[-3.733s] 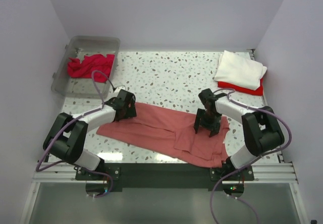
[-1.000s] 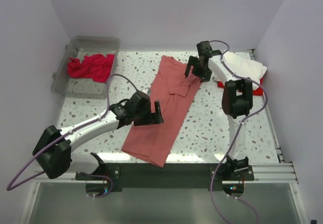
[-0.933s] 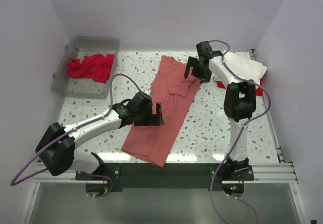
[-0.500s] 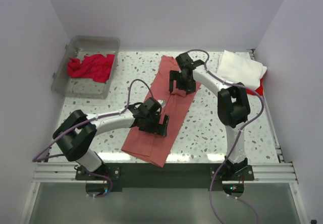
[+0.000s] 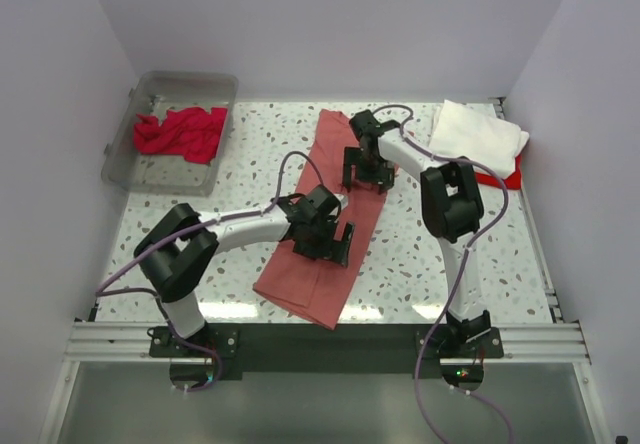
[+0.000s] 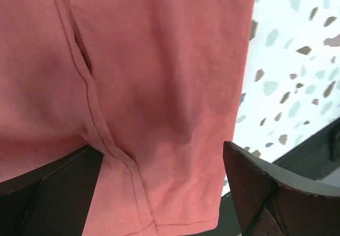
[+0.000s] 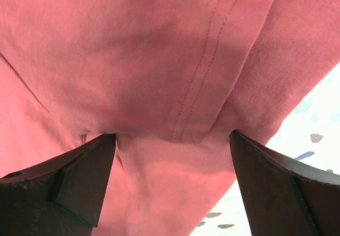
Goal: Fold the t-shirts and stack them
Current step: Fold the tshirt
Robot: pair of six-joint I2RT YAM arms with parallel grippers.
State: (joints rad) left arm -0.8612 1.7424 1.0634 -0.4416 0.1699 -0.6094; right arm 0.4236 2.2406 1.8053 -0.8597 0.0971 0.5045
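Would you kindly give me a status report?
Left end effector open, right end effector open, both low over the faded coral-red cloth t-shirt. Shirt in a long narrow strip, ungripped. Nothing in the way.

The coral-red shirt (image 5: pixel 308 282) lies on the worktop (image 5: pixel 270 144) in a long strip. The left gripper (image 5: pixel 335 245) is over its near half, the right gripper (image 5: pixel 367 180) over its far half.
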